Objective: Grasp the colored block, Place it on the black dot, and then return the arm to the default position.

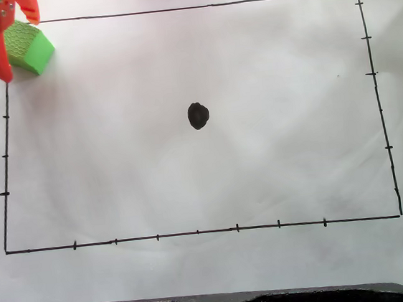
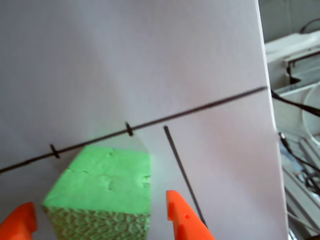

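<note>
block [image 2: 102,190] between open end effector [image 2: 97,220] fingers, untouched

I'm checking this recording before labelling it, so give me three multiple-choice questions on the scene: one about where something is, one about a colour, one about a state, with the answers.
1. Where is the colored block in the fixed view?
A. top left corner of the drawn rectangle
B. on the black dot
C. bottom right corner

2. What colour is the block?
A. blue
B. bright green
C. yellow

3. How does the gripper stand to the block?
A. far away from it
B. one finger on each side of it
C. holding it high over the dot

Answers: 1 A, it sits by the top left corner, far from the dot. 2 B, green in both views. 3 B, the wrist view shows an orange fingertip on either side.
</note>
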